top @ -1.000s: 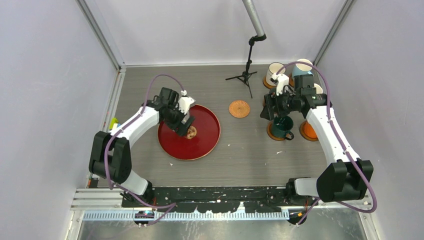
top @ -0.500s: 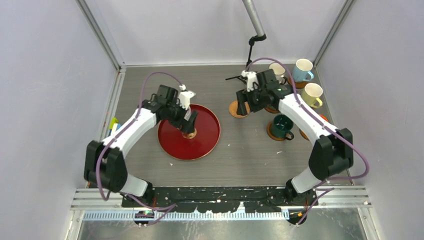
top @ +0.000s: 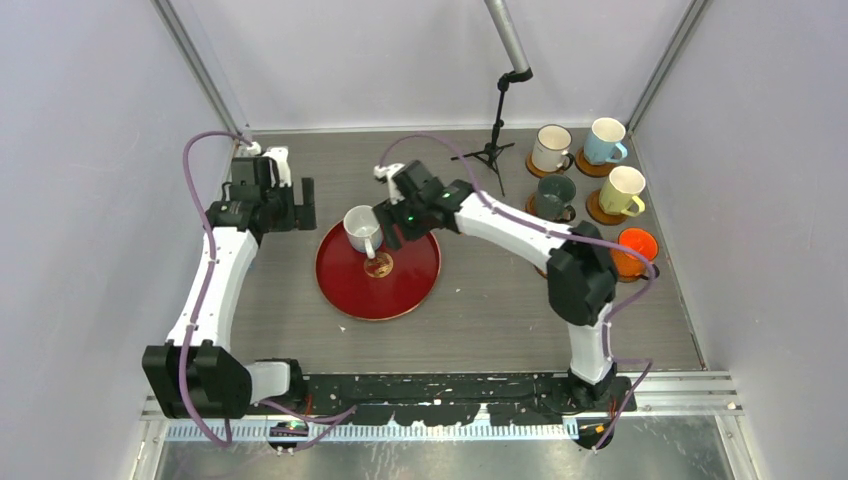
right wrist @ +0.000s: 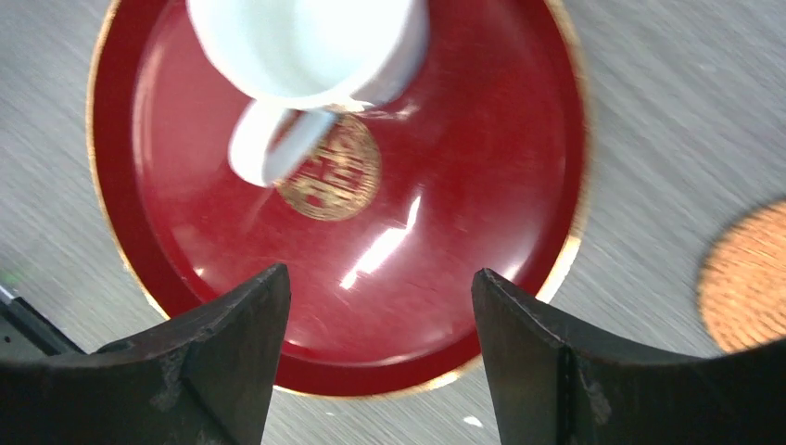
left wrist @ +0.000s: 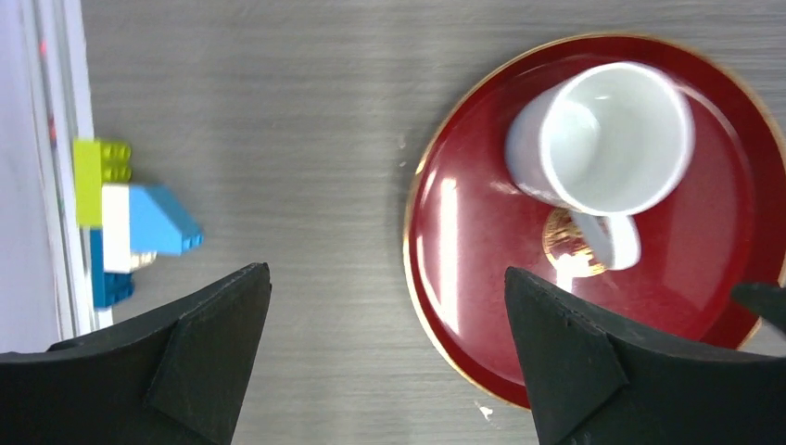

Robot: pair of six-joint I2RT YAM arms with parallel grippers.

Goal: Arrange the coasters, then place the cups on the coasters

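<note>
A white cup stands on the large red tray, handle toward the near side. My right gripper hangs open just right of it, touching nothing; in the right wrist view the cup lies beyond the gripper. My left gripper is open over bare table left of the tray, well apart from the cup. The woven coaster lies right of the tray. At the back right, cream, light blue, dark grey-green, pale yellow and orange cups sit on coasters.
A small black tripod stands at the back centre. Coloured toy blocks lie by the left wall rail. A gold emblem marks the tray's middle. My right arm stretches across the table from right to the tray, covering the area beneath it.
The white cup now stands on the tray. My left arm has drawn back to the left. My right arm has swung from the right-hand cups over to the tray.
</note>
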